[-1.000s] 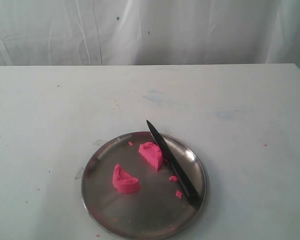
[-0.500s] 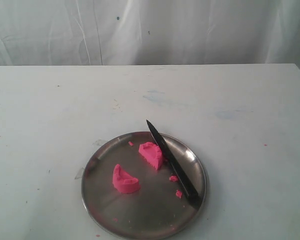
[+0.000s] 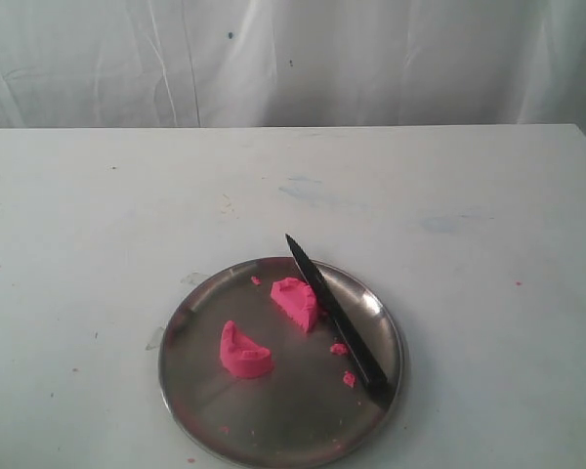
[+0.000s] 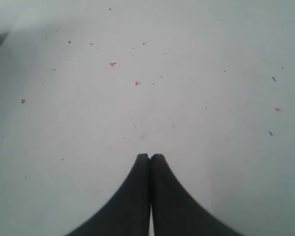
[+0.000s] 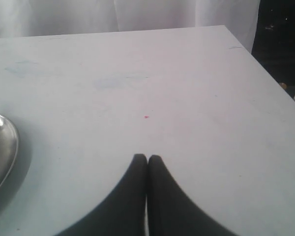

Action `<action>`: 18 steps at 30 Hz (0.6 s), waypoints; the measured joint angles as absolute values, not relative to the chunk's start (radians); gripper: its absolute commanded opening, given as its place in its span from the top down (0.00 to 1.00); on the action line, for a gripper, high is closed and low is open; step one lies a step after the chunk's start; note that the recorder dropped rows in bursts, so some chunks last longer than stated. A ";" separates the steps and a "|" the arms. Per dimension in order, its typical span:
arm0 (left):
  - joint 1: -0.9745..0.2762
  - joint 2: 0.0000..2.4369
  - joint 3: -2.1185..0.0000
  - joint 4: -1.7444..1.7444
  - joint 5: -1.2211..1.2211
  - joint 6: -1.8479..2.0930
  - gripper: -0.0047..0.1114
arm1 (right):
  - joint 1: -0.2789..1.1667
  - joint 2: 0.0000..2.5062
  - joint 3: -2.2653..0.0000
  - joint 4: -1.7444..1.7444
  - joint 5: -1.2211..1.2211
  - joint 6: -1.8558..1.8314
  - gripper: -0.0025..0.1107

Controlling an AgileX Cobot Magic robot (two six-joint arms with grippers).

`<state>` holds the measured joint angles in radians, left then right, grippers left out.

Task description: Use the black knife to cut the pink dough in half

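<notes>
Already cut: the pink dough (image 3: 295, 302) lies in two pieces, towards the plate's (image 3: 205, 401) back and just left of its centre.
Risk: the black knife (image 3: 338, 322) rests across the rim; a nudge could slide it onto the counter (image 3: 469, 195).
Look: crumbly, dented, crumbs beside.
Claws: left claw (image 4: 150, 156) and right claw (image 5: 147, 157) pressed closed, empty.

The white table (image 3: 449, 195) carries 1 round steel plate (image 3: 190, 391) near its front edge. The tabletop is scuffed, with faint bluish smudges (image 3: 308, 191) behind the plate and tiny pink crumbs (image 4: 112, 64) scattered over its bare surface.
</notes>
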<state>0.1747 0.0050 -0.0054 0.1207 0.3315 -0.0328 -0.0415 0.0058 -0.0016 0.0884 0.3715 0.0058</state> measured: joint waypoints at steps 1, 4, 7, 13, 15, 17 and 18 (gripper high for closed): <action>0.175 0.005 -0.005 0.121 0.334 -0.035 0.96 | -0.041 0.006 -0.002 0.088 0.372 0.006 0.98; 0.175 0.005 -0.005 0.121 0.334 -0.035 0.96 | -0.041 0.006 -0.002 0.088 0.372 0.006 0.98; 0.175 0.005 -0.005 0.121 0.334 -0.027 0.96 | -0.041 0.006 -0.002 0.088 0.372 0.006 0.98; 0.175 0.005 -0.005 0.121 0.334 -0.026 0.96 | -0.041 0.006 -0.002 0.088 0.372 0.006 0.98; 0.175 0.005 -0.005 0.121 0.334 -0.025 0.96 | -0.041 0.006 -0.002 0.088 0.372 0.006 0.98; 0.175 0.005 -0.005 0.121 0.334 -0.025 0.96 | -0.041 0.006 -0.002 0.088 0.372 0.006 0.98; 0.175 0.005 -0.005 0.121 0.334 -0.025 0.96 | -0.041 0.006 -0.002 0.090 0.372 0.006 0.98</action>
